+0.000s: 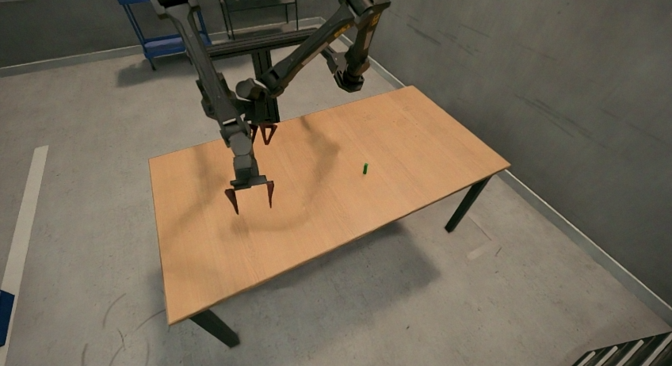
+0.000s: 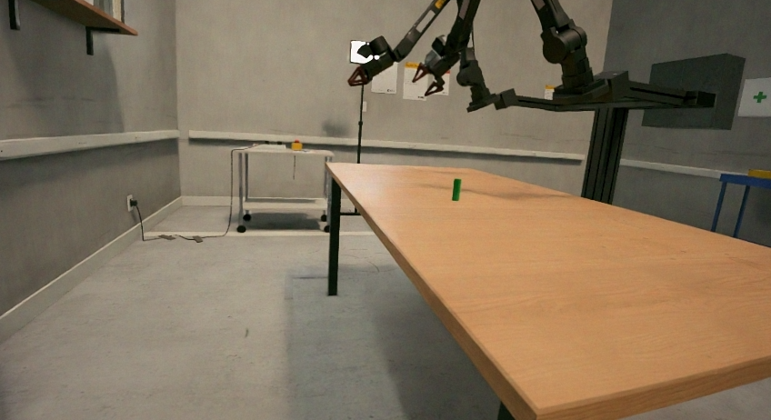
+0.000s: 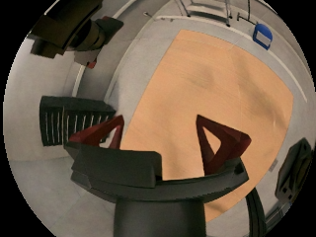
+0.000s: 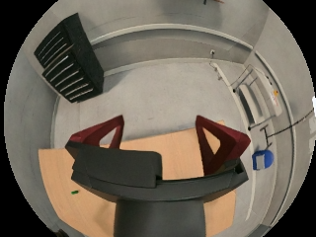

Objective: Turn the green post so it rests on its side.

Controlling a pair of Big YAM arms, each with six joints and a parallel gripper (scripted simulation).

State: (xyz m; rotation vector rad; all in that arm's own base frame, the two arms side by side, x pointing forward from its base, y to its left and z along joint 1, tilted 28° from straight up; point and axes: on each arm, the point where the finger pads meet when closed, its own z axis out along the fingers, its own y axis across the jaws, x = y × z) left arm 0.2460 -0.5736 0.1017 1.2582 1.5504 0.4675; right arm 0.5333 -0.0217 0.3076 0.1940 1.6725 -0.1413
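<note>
The green post [image 1: 365,168] is small and stands upright on the wooden table [image 1: 320,192], toward its right end. It also shows in the exterior view [image 2: 456,189] and as a tiny speck in the right wrist view [image 4: 74,192]. My right gripper [image 1: 250,196] hangs open and empty high above the table's left half, well away from the post; it also shows in its own wrist view [image 4: 160,121]. My left gripper [image 1: 262,132] is open and empty, high near the table's back edge, and also shows in its own wrist view [image 3: 160,121]. Both grippers are far above the table top [image 2: 357,76] [image 2: 427,81].
The arms' black mounting tower [image 2: 603,145] stands behind the table. A white cart [image 2: 284,184] stands beyond one short end and a blue cart [image 1: 160,32] behind the tower. A grey wall runs close to the table's right end.
</note>
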